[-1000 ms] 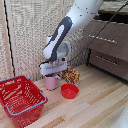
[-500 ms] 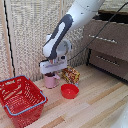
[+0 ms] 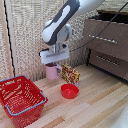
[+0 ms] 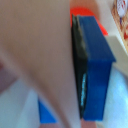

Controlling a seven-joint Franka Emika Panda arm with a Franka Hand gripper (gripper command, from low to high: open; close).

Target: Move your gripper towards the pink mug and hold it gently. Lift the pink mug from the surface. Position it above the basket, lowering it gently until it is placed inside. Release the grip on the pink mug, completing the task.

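Claw down over the pink mug, pinching its wall. Mug upright above the counter, near the back wall. Patterned box just beside the mug, red bowl in front; basket well apart toward the exterior view's left, bare counter between. Wrist view only: blue finger flat against blurred pink wall. Drawers seen solely in exterior view.

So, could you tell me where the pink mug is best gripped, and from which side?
From straight above, across the wall at the rim: the pink mug is upright with its mouth up. The gripper is already over it. Its handle seems to face the patterned box, so avoid that side.
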